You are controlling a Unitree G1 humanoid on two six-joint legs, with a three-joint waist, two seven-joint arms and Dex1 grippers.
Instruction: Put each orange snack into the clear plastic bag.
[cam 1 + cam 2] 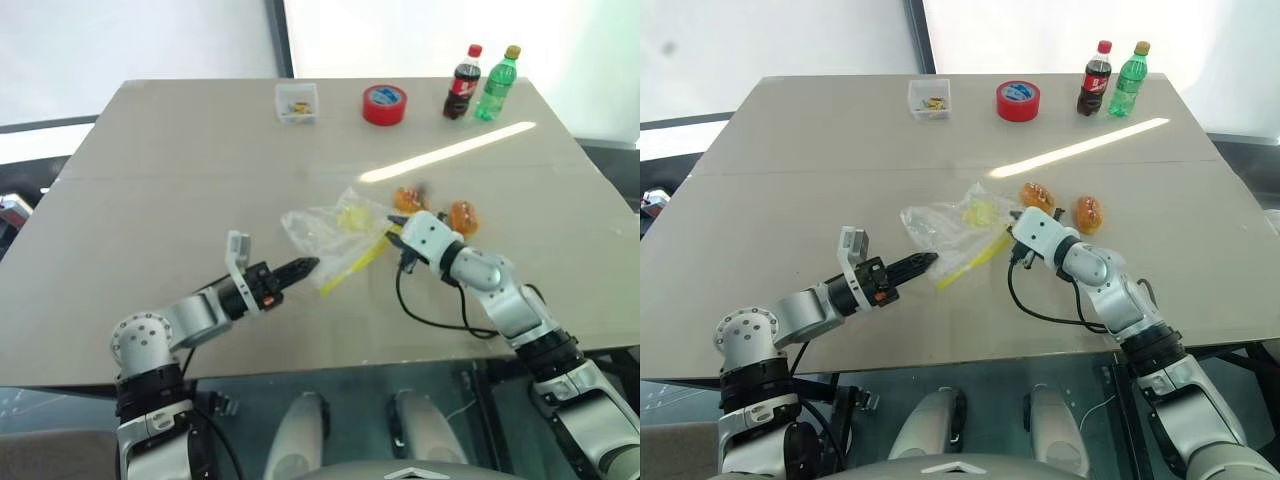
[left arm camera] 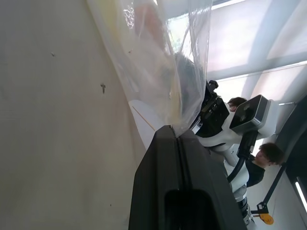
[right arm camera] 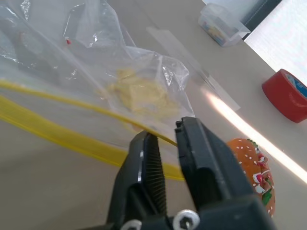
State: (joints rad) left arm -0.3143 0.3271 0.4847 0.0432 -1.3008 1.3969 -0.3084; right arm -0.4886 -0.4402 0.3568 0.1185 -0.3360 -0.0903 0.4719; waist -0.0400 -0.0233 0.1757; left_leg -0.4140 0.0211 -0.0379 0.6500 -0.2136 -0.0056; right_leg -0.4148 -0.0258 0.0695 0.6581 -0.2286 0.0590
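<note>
Two orange snacks (image 1: pixel 408 198) (image 1: pixel 462 216) lie bare on the table (image 1: pixel 150 180) just beyond the clear plastic bag (image 1: pixel 335 228). Left gripper (image 1: pixel 300 267) pinches its edge. Left wrist: fingers (image 2: pixel 165 158) pressed together on film. Right wrist: right gripper (image 3: pixel 165 139) is closing on the yellow strip; no print is legible.

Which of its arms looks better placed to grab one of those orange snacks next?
The right. Its end effector sits at the clear plastic bag's yellow edge, close beside the nearer orange snack. The left end effector is shut on the bag's left side.
</note>
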